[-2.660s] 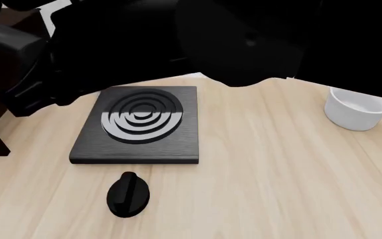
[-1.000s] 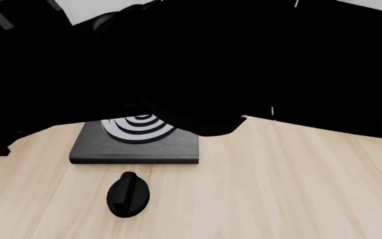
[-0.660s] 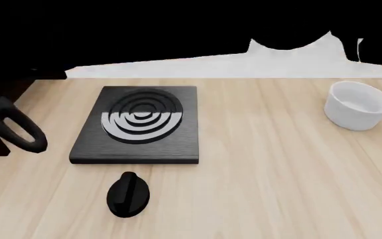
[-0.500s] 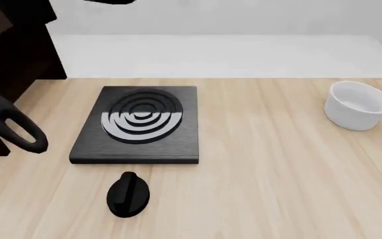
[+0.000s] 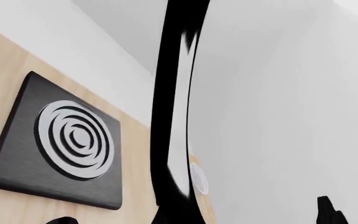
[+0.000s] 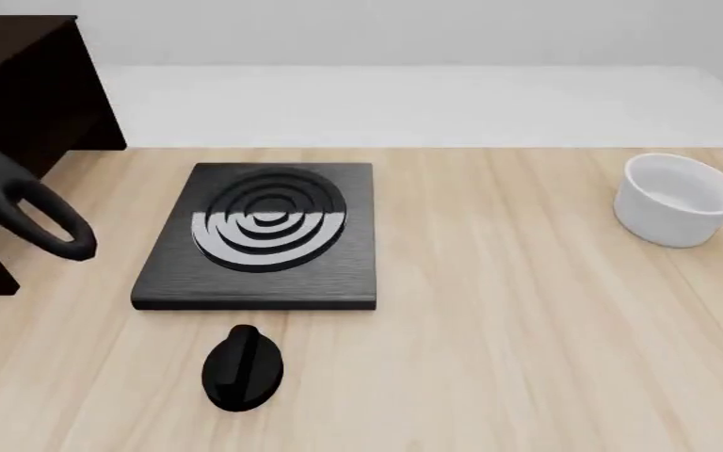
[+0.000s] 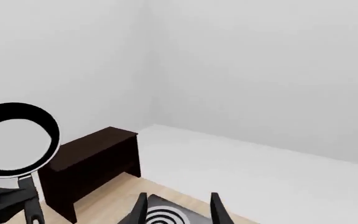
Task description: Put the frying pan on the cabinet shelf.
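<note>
One frying pan (image 7: pixel 14 140) hangs in the air at far left, tilted on edge, beside the dark cabinet (image 6: pixel 29 89), not resting on it. Left end effector (image 7: pixel 6 195) pinches its handle. Stove plate (image 6: pixel 261 235) and knob (image 6: pixel 244 368) sit mid-bench (image 6: pixel 525 330), white bowl (image 6: pixel 677 200) far right. Right end effector (image 7: pixel 179 210) is spread, empty.

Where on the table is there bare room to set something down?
The widest bare stretch of table lies between the stove plate and the white bowl. The near strip right of the black knob is free too. The left edge is crowded: cabinet and frying pan handle.
</note>
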